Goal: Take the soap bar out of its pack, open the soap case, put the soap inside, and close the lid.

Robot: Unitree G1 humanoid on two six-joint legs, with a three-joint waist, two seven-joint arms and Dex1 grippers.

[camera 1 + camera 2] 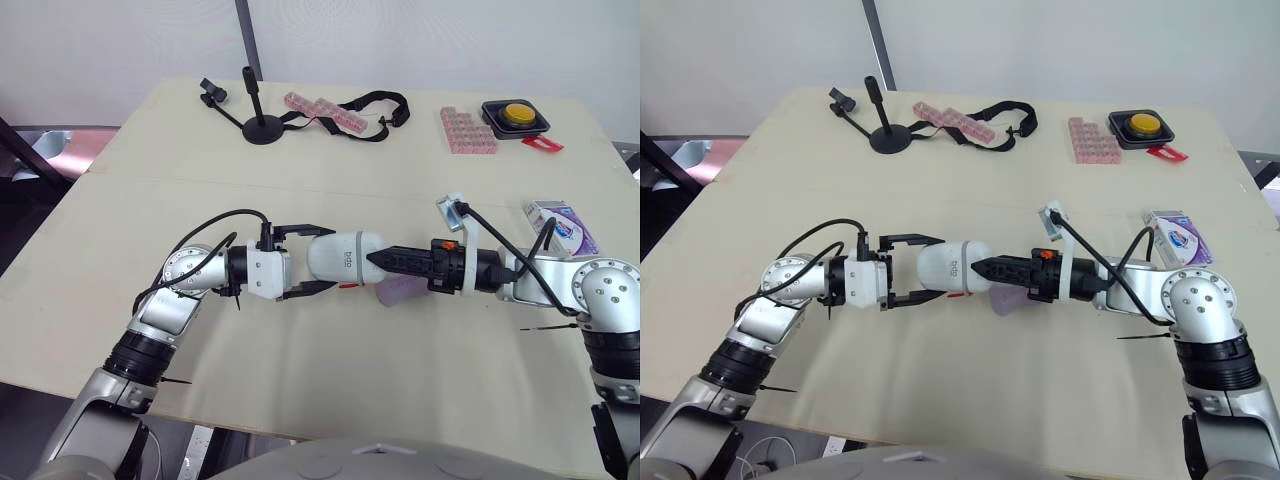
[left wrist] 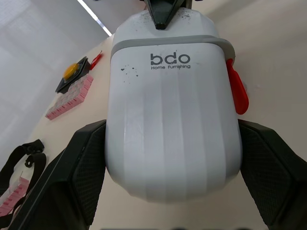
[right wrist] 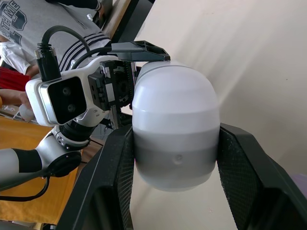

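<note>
Beige desk spreads under my arms, and the white soap case is held sideways between them near its middle. My left fingers are clamped on the case's rounded end, one on each side, with the red latch just beside one. My right fingers grip the opposite end. The lavender soap bar lies on the desk below my right fingers, and the soap pack sits well off to my right.

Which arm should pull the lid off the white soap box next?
Probably the right. The right gripper grips the soap case at its lid end, past the grey band. The left gripper holds the bottom half steady.
</note>
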